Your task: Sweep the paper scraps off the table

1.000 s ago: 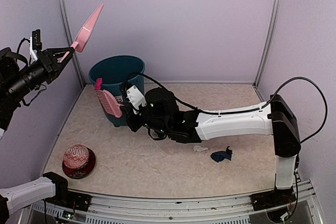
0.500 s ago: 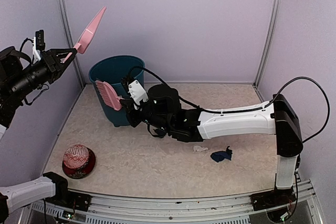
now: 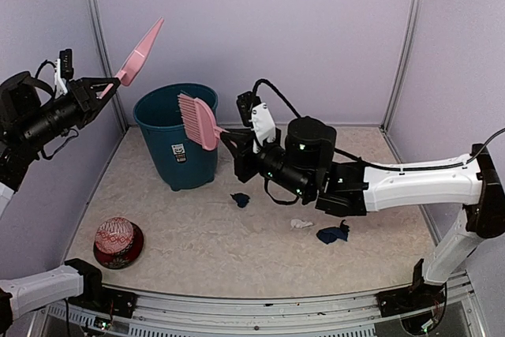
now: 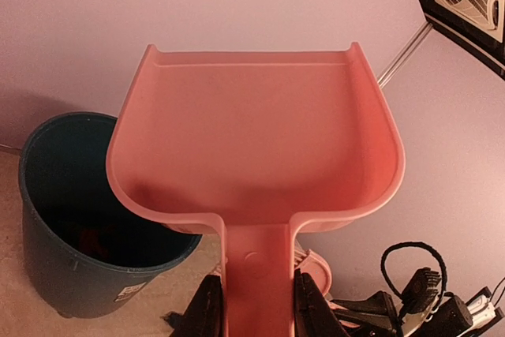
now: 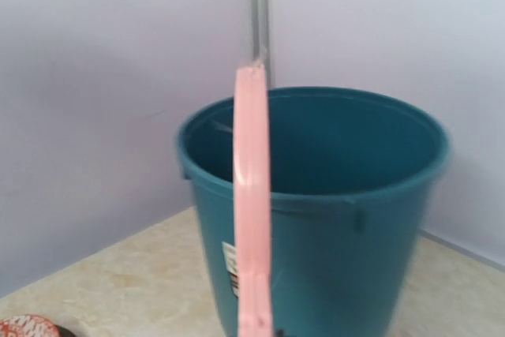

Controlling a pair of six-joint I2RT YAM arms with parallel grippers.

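Lilac walls (image 3: 252,29) edge the table (image 3: 237,250); paper scraps (image 3: 332,234) dot it.

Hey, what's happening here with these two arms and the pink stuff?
It's a clean-up job. The left gripper holds a pink dustpan tipped up high, and the right gripper holds a pink brush near the rim of a teal bin. Three paper scraps, two dark blue and one white, lie on the table, not yet swept up.

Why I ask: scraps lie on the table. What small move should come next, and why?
Probably lower the brush in the right pincer toward the dark blue scrap: it hangs by the bin, and the dustpan looks empty.
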